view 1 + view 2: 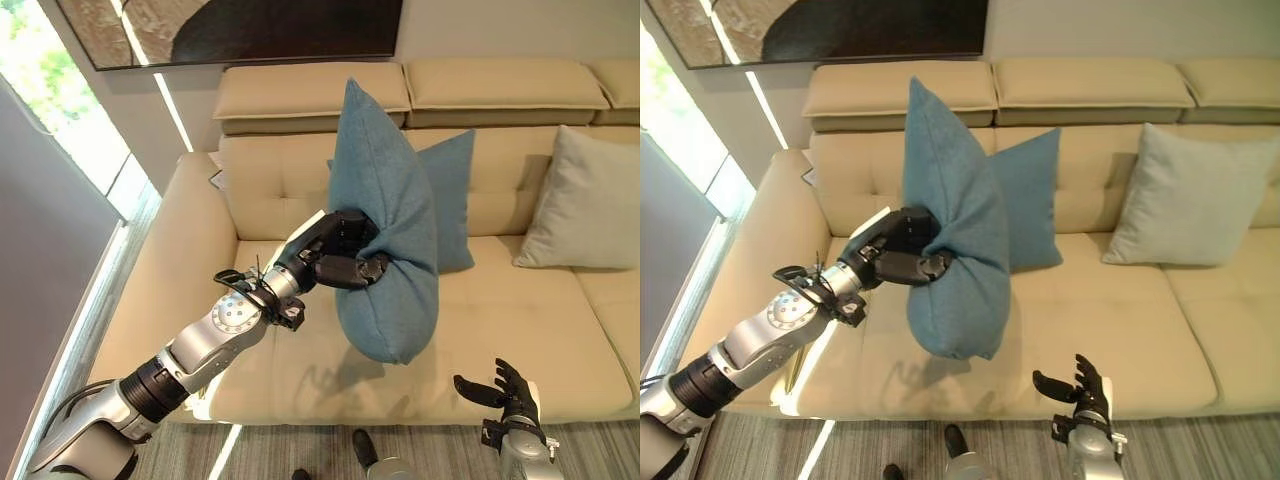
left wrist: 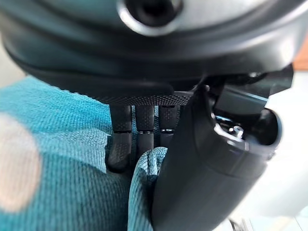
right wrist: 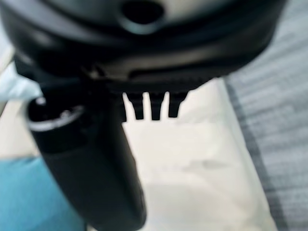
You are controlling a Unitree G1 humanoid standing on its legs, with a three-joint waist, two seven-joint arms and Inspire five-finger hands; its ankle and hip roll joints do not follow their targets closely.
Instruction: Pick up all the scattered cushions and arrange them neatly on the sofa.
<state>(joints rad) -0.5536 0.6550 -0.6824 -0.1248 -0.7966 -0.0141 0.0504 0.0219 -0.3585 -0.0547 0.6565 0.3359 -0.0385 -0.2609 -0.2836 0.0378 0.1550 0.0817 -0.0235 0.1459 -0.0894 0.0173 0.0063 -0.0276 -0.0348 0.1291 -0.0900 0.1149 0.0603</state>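
The left hand clenches a fold of the teal fabric cushion, holding it upright above the cream leather sofa. Beyond it leans a second teal cushion; setting this one beside it looks best. The right hand hangs released.

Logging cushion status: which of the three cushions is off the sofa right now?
The front blue cushion, pinched in the left hand above the seat. The other blue cushion and pale grey cushion lean against the backrest.
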